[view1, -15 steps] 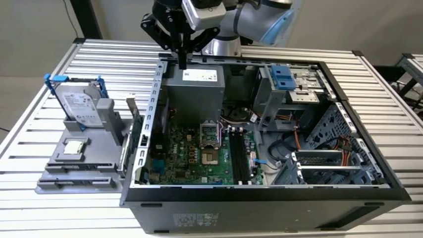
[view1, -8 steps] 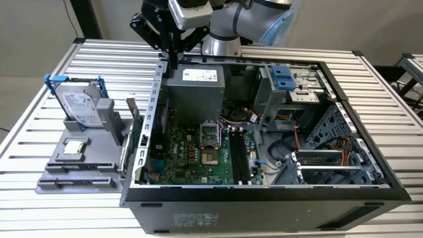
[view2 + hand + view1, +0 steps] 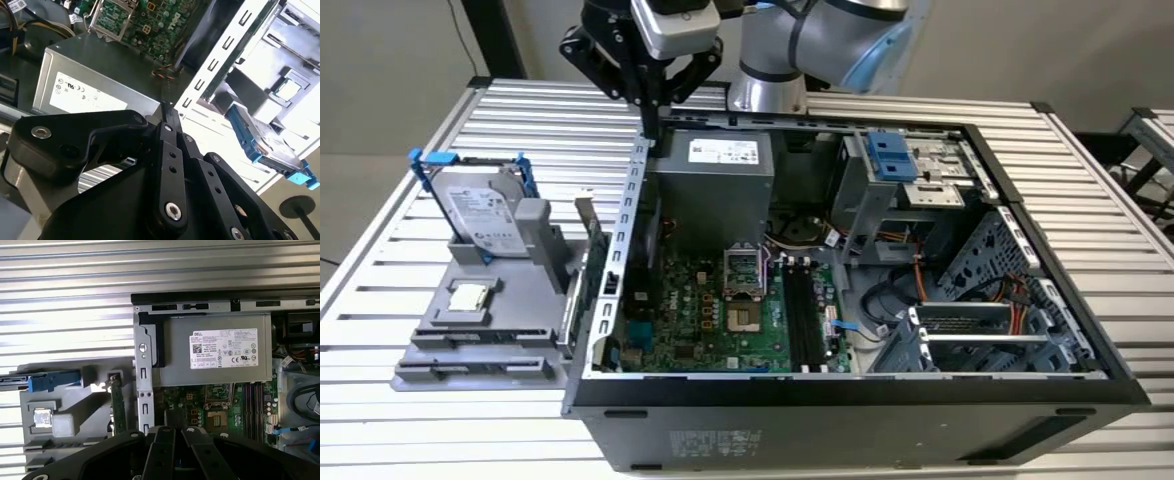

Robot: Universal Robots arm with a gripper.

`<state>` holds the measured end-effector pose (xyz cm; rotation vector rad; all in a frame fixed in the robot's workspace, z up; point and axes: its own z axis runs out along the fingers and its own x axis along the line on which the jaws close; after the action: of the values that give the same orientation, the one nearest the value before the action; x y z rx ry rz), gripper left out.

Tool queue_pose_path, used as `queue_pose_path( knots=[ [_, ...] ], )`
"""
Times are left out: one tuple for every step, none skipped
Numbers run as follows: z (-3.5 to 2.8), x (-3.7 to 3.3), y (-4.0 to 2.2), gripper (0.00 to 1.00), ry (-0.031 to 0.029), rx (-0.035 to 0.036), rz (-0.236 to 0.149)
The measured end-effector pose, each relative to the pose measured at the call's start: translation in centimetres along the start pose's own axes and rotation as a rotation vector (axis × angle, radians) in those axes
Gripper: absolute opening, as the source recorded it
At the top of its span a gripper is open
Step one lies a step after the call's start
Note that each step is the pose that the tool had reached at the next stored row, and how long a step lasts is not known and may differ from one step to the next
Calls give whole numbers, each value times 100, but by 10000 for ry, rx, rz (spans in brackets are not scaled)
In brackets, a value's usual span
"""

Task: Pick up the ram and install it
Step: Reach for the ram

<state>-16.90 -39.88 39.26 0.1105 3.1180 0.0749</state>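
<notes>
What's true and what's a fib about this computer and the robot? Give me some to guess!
1. The hard drive stands in the grey holder outside the case. True.
2. The tool is holding the ram. False: the ram stands in the holder, beside the case.
3. The long black slots on the board are full. False: they look empty.
4. The tool is up by the case's rim, near the power supply. True.
5. The small silver chip lies inside the case. False: it sits on the holder.
</notes>
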Motion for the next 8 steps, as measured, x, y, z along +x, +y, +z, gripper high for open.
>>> queue_pose_path(
  knots=[
    [-1, 30, -2, 0, 0, 0, 0],
    [-2, 62, -4, 0, 0, 0, -1],
    [-2, 92, -7, 0, 0, 0, -1],
    [-3, 122, -9, 0, 0, 0, -1],
    [-4, 153, -11, 0, 0, 0, 0],
    [-4, 179, -13, 0, -1, -1, 0],
    [-4, 203, -14, 0, 0, -1, 0],
    [-5, 227, -16, 0, -1, 0, -1]
  ],
)
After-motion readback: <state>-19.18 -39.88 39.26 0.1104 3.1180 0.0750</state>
